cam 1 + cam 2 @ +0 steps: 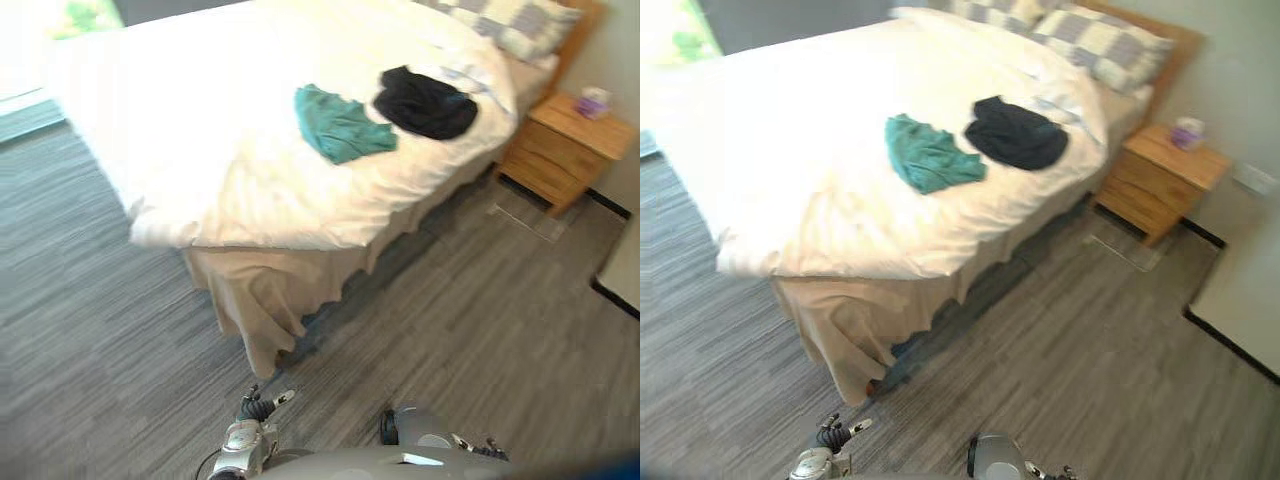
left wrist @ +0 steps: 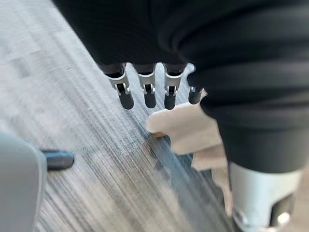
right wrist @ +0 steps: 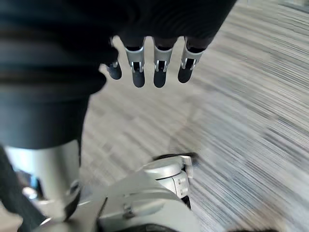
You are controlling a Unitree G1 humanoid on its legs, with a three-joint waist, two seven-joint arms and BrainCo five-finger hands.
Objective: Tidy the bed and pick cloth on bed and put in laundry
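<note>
In the left eye view a wide bed under a white quilted duvet (image 1: 230, 170) stands ahead of the robot across grey wood-grain floor (image 1: 460, 330). The task's things lie on top of it toward its head end: a crumpled teal cloth (image 1: 340, 125) and, just beside it and nearer the head, a bunched black cloth (image 1: 425, 103); whether the two touch is hard to tell. A light wooden nightstand (image 1: 570, 150) stands by the bed's head end. The right eye view adds grey-and-white checked pillows (image 1: 1100, 45) at the bed's head and a beige skirt (image 1: 840, 330) hanging at its near corner; both cloths sit well in from the bed's edge. In the left wrist view the left hand (image 2: 147, 89) hangs with fingers straight and apart, holding nothing, and the skirt's corner shows past them. In the right wrist view the right hand (image 3: 161, 67) hangs likewise, straight-fingered and empty, over the floor. The step in hand looks to be the approach. The robot would do well to walk along the bed's side until the cloths are in easy reach rather than lean in from the corner. It could then take the nearer teal cloth first and close on a raised fold so the duvet is not pinched up with it.
</note>
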